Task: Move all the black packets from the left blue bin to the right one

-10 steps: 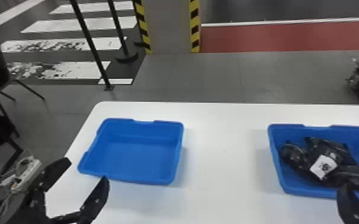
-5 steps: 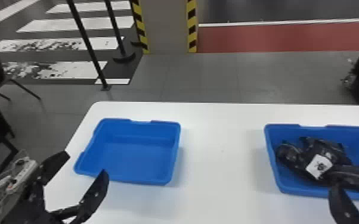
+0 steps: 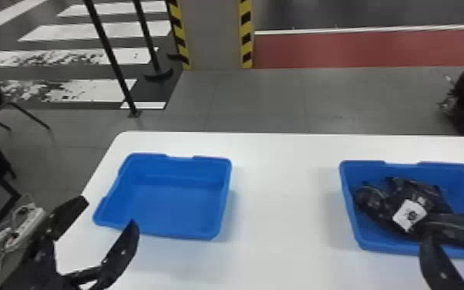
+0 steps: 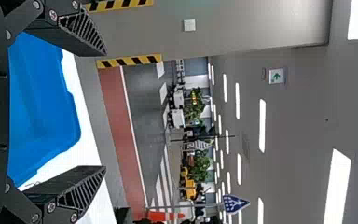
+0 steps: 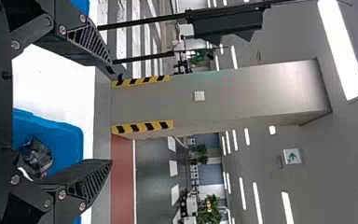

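Left gripper at near left, fingers spread apart, clamped on nothing; hangs just on the near side of the left blue bin. Right gripper at near right, likewise apart and unloaded, with one finger well above the near rim of the right blue bin; not touching. Black packets heaped inside the right blue bin, too overlapped for a sure count, with a white label facing up. Inside the left blue bin, no packet visible. By judgement, transfer complete, with nothing seen left to carry. Next, probably just back away, without catching rim or packets.
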